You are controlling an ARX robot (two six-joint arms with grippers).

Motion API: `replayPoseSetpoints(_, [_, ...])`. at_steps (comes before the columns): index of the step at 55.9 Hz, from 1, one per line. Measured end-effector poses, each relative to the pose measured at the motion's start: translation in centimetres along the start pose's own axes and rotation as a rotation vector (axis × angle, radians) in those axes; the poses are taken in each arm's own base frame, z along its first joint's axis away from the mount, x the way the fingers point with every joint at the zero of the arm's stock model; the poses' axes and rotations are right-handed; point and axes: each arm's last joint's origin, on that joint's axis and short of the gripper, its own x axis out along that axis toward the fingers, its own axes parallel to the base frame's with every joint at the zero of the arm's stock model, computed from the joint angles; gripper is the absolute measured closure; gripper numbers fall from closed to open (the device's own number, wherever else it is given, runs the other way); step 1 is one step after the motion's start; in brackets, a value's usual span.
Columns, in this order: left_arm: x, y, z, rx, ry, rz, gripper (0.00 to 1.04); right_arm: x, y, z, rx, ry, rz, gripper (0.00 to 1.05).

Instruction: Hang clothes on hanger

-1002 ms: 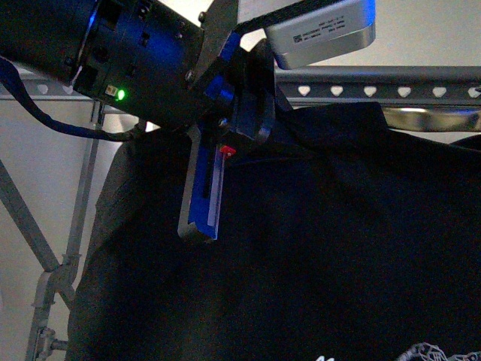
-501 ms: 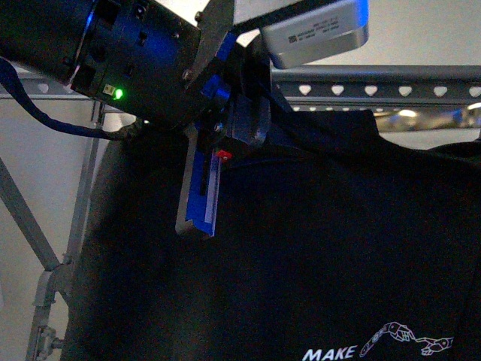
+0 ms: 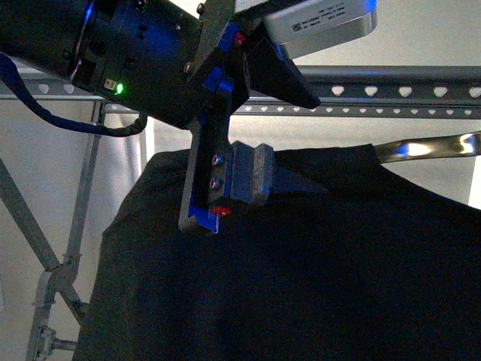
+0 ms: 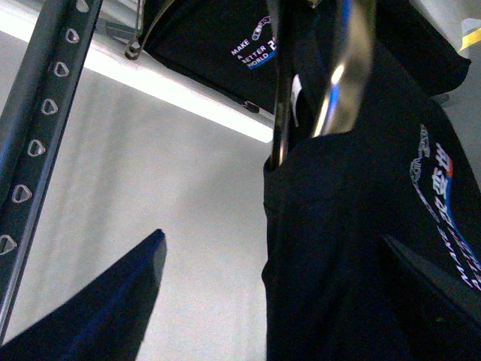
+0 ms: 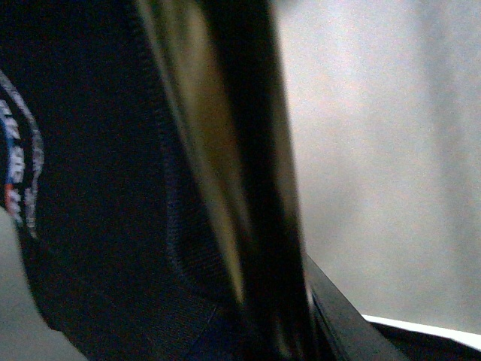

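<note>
The black shirt (image 3: 316, 271) hangs below the grey rack rail (image 3: 391, 91) with its heart-shaped holes. My left gripper (image 3: 322, 147) is open at the shirt's top edge, one finger up by the rail and one (image 3: 252, 177) against the fabric. In the left wrist view the open gripper (image 4: 272, 237) straddles the shirt's edge (image 4: 338, 248), whose logo (image 4: 443, 195) shows beside it. My right gripper (image 5: 278, 331) is shut on the clothes (image 5: 98, 188) beside a blurred brassy rod (image 5: 218, 188). It is out of the front view.
A shiny metal rod (image 3: 428, 147) sticks out above the shirt's shoulder and shows in the left wrist view (image 4: 342, 68). The rack's diagonal legs (image 3: 45, 256) stand at the left. A second black printed shirt (image 4: 218, 37) hangs behind. The rail (image 4: 37, 150) runs close to the left gripper.
My left gripper's jaws have opened, the lower finger sliding down. The shirt's top edge has dropped below the rail, and its logo has left the front view.
</note>
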Motion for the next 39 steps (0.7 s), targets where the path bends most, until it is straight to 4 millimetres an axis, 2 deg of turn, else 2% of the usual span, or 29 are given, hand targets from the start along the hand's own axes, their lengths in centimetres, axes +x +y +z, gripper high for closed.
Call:
replayPoseSetpoints(6, [0.0, 0.0, 0.0, 0.000, 0.000, 0.000, 0.05, -0.2, 0.8, -0.8, 0.113, 0.003, 0.050, 0.96])
replayPoseSetpoints(16, [0.0, 0.0, 0.0, 0.000, -0.001, 0.000, 0.07, -1.0, 2.1, -3.2, 0.395, -0.094, 0.039, 0.96])
replayPoseSetpoints(23, [0.1, -0.1, -0.1, -0.022, -0.034, 0.022, 0.07, -2.0, 3.1, -4.0, 0.612, -0.156, 0.039, 0.96])
replayPoseSetpoints(25, [0.3, -0.2, -0.3, -0.093, -0.110, 0.110, 0.07, -2.3, 3.5, -4.0, 0.671, -0.172, 0.049, 0.96])
replayPoseSetpoints(29, [0.3, 0.2, -0.8, -0.370, -0.223, 0.294, 0.07, -2.9, 4.3, -3.8, 0.783, -0.195, 0.068, 0.96])
replayPoseSetpoints(31, [0.0, 1.0, -0.9, -0.535, -0.282, 0.380, 0.07, -3.3, 4.6, -3.6, 0.839, -0.206, 0.082, 0.96])
replayPoseSetpoints(36, [-2.2, 3.9, -1.6, -1.053, -0.442, 0.593, 0.07, -4.4, 5.2, -2.9, 0.992, -0.214, 0.109, 0.99])
replayPoseSetpoints(39, [-3.0, 4.8, -2.0, -1.168, -0.478, 0.663, 0.07, -4.7, 5.4, -2.8, 1.056, -0.201, 0.104, 0.99])
